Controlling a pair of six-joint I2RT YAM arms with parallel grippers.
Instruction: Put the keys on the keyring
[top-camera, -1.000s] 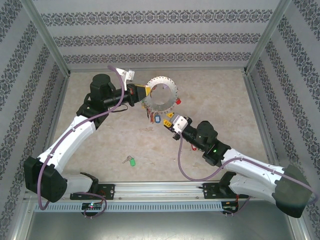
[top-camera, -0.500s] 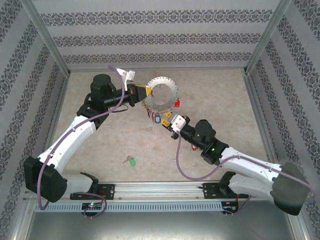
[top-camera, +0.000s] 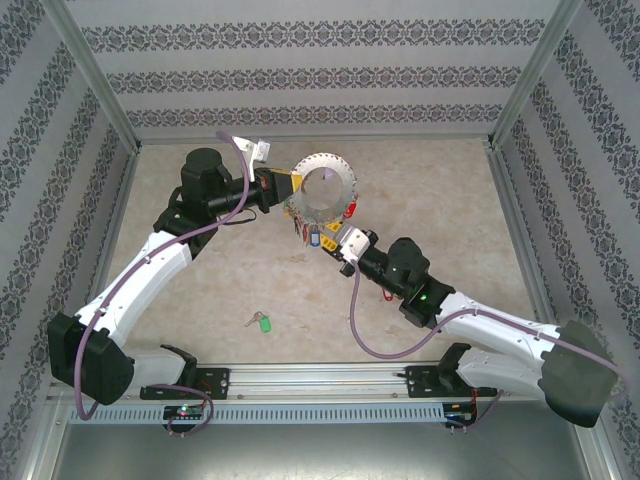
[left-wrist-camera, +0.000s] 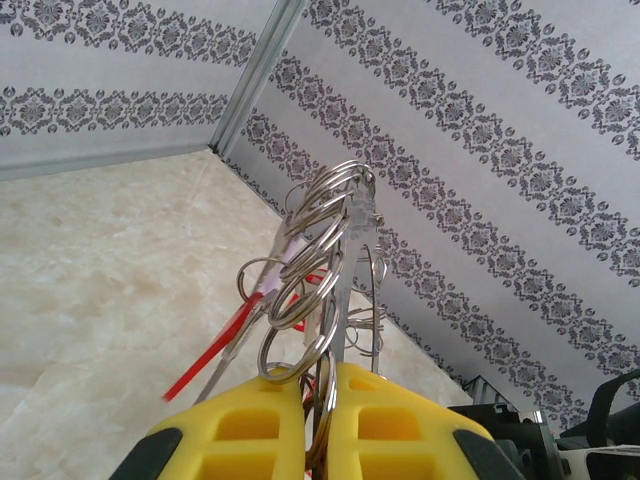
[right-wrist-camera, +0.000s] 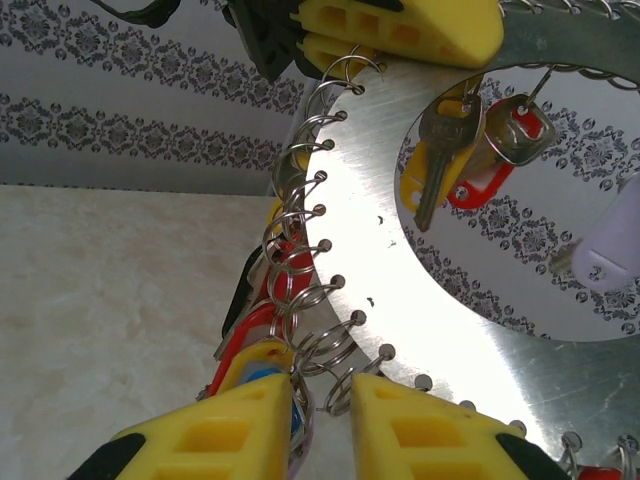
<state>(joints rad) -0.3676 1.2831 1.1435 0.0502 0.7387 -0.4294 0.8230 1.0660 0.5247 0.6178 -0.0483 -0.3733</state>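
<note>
While the left end effector (top-camera: 289, 185) clamps the keyring (top-camera: 322, 162) aloft, upper centre, the right end effector (right-wrist-camera: 325, 395) sits narrowly parted at a split ring (right-wrist-camera: 322, 350); I cannot tell whether it grips. One green-tagged key (top-camera: 261, 321) lies lower left on the tabletop (top-camera: 430, 190). A sideways push could twist the keyring loose.

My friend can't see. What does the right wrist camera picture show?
A big shiny metal keyring fringed with small wire rings, clamped at the top by the left gripper. The right gripper reaches up just below its edge.
</note>
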